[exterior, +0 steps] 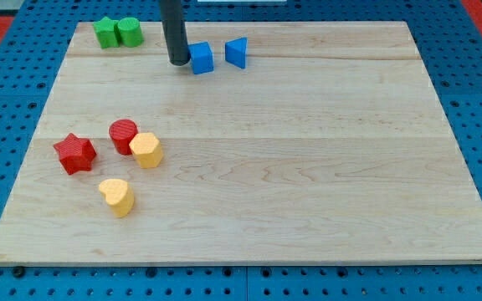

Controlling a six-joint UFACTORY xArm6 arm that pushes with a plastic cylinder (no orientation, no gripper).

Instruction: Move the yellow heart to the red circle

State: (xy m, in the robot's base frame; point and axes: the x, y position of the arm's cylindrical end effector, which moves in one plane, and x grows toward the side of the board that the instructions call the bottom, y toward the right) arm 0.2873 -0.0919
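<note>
The yellow heart (117,197) lies at the lower left of the wooden board. The red circle (124,135) lies above it, a short gap away. A yellow hexagon (146,150) touches the red circle's lower right side and sits just above and right of the heart. My tip (178,63) is far away near the view's top, just left of a blue cube (201,58), touching or nearly touching it. The tip is well above and to the right of the heart and the circle.
A red star (74,153) lies left of the red circle. A blue triangle (237,52) sits right of the blue cube. Two green blocks (105,33) (129,32) stand side by side at the top left corner. The board's left edge (25,167) is near the red star.
</note>
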